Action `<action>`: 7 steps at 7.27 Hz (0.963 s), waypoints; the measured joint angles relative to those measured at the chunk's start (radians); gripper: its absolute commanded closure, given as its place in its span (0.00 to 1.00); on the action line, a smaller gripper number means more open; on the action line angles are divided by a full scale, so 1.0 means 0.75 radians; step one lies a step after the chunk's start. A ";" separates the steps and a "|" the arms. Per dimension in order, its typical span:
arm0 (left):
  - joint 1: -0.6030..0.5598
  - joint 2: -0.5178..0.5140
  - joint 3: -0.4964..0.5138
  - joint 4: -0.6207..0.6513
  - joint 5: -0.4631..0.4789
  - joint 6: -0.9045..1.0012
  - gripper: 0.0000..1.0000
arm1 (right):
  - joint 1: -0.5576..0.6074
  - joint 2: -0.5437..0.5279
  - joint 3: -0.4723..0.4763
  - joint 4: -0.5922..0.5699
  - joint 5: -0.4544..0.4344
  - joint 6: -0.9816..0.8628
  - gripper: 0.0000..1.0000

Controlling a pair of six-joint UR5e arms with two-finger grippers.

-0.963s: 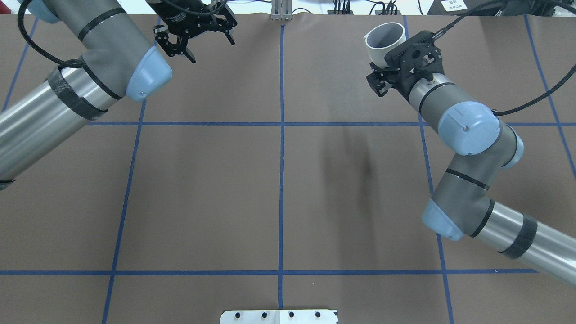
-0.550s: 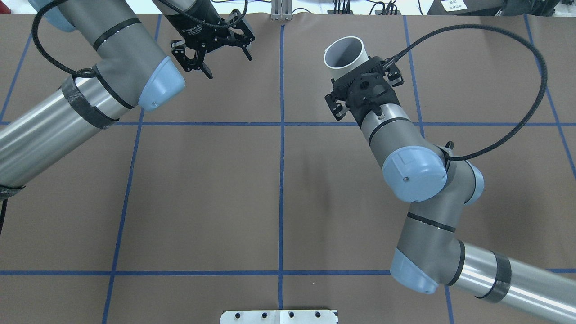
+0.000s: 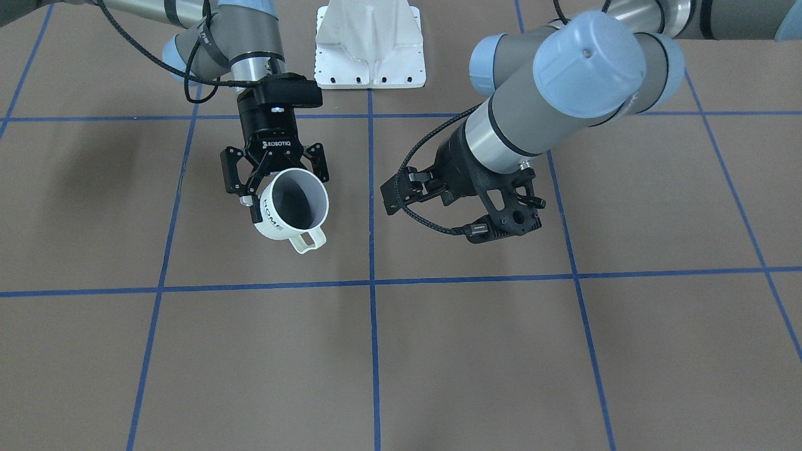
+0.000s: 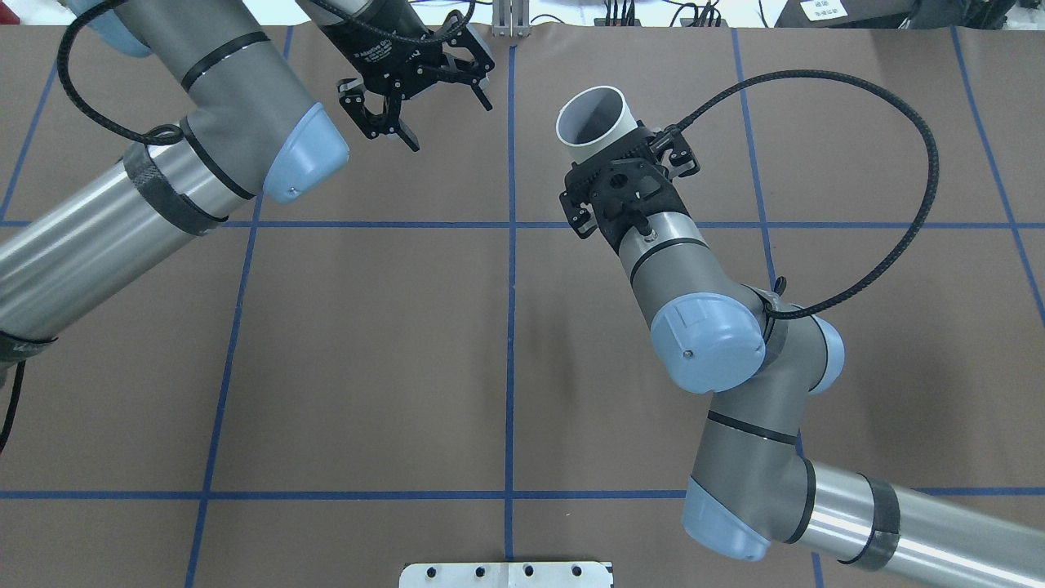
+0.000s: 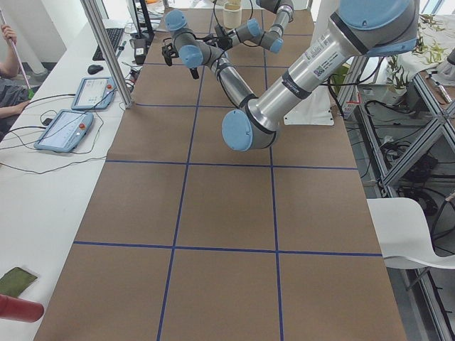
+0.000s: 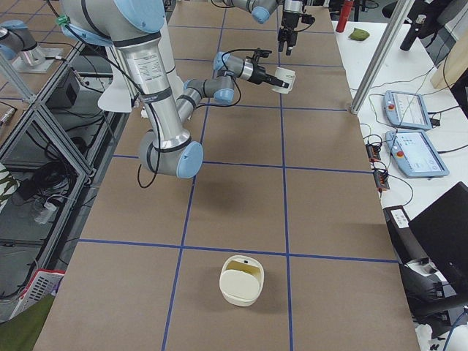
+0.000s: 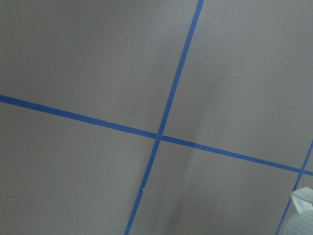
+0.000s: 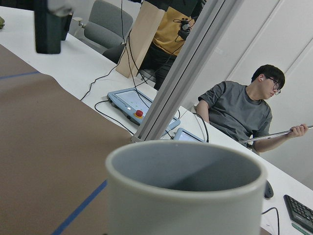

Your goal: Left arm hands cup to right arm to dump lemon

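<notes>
The cup (image 3: 291,210), a white mug with "HOME" lettering and a grey inside, hangs tilted above the table. My right gripper (image 3: 266,194), printed ROBOTIQ, is shut on its wall, and the handle points away from the gripper. The cup also shows in the overhead view (image 4: 594,122), the exterior right view (image 6: 284,79) and the right wrist view (image 8: 186,191). My left gripper (image 4: 449,122) is open and empty, a short way from the cup across the centre tape line. It also shows in the front-facing view (image 3: 391,197). No lemon shows in any view.
A cream container (image 6: 241,279) stands on the table near the robot's right end. The white base plate (image 3: 369,47) sits at the robot's side. Control pendants (image 6: 406,110) lie on the side bench, where an operator (image 8: 239,112) sits.
My right arm has carried the cup toward the table's centre line. My left gripper has moved toward the centre too, so the gap between them has shrunk.
</notes>
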 measured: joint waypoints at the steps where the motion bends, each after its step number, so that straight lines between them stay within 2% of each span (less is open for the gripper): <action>1: 0.017 -0.001 0.001 -0.066 0.000 -0.041 0.00 | -0.006 0.012 -0.001 -0.019 -0.005 0.000 0.96; 5: 0.086 -0.052 0.017 -0.177 0.004 -0.111 0.00 | -0.019 0.018 -0.005 -0.030 -0.016 0.000 0.96; 7: 0.107 -0.106 0.088 -0.210 0.009 -0.113 0.00 | -0.032 0.017 -0.005 -0.030 -0.037 0.001 0.96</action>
